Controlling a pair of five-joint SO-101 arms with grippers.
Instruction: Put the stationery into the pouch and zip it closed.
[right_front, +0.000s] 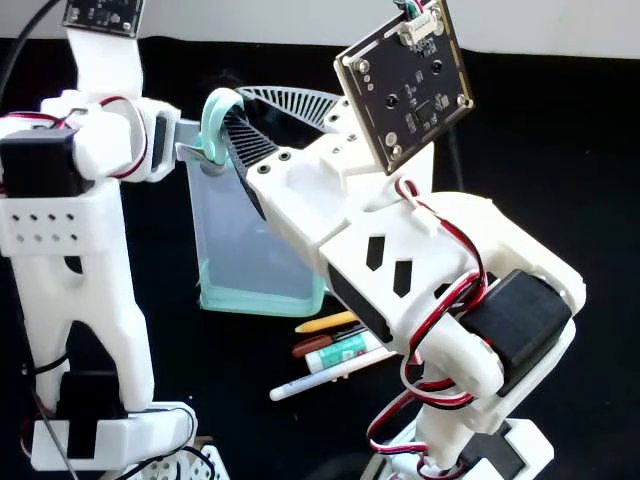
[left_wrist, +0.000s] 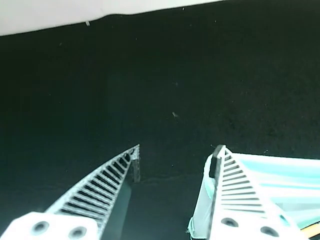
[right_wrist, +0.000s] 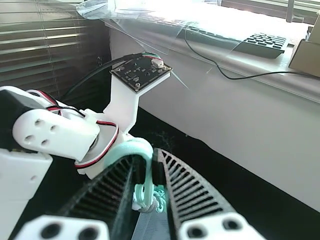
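Pouch (right_front: 250, 250) is held upright over the desk (left_wrist: 150, 75), my right hand (right_wrist: 147, 157) clamped on its teal loop (right_front: 218, 108). My left hand (left_wrist: 177, 148) is spread wide at its mouth. Pens (right_front: 330, 345) lie outside, so loading is not yet begun; next I likely must grasp one.

The high view looks down on the black counter (right_front: 560, 150) from above the arms' bases, near enough that both arms crowd it. The left wrist view sits just behind the left claw (left_wrist: 177, 148), facing across the counter to its pale far edge. The right wrist view looks past the right claw (right_wrist: 145, 156) — roughly level — at the left arm (right_wrist: 50, 130) and the room behind. All three share the teal pouch (right_front: 250, 250).
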